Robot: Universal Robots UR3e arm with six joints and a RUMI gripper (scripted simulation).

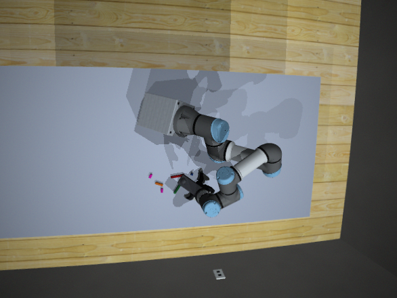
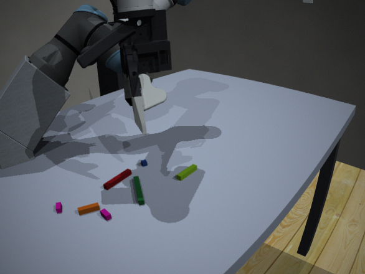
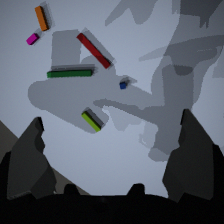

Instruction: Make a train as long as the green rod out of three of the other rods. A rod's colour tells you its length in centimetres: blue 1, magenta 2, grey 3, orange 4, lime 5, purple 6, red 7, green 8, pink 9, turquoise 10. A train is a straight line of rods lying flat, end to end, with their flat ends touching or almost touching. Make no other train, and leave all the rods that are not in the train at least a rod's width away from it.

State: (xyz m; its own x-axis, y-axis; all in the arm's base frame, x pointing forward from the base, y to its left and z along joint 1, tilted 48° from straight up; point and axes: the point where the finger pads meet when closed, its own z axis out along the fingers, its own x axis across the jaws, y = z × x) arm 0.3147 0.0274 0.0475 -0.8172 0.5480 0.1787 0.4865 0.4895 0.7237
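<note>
The green rod (image 2: 138, 190) lies flat near the table's middle, and the red rod (image 2: 117, 179) lies slanted just left of it. A small blue rod (image 2: 143, 162) sits behind them and a lime rod (image 2: 187, 172) lies to the right. An orange rod (image 2: 88, 208) lies to the front left, with one magenta rod (image 2: 106, 214) close to its right end and another (image 2: 58, 207) apart on its left. My gripper (image 2: 146, 115) is open and empty, high above the table behind the rods. The wrist view shows the green rod (image 3: 70, 73), red rod (image 3: 93, 50), blue rod (image 3: 123, 85) and lime rod (image 3: 91, 120) below the fingers.
The arm's grey base box (image 2: 25, 109) stands at the back left. The table's right edge (image 2: 311, 174) drops to a wooden floor. In the overhead view the arm (image 1: 234, 169) covers the lime rod.
</note>
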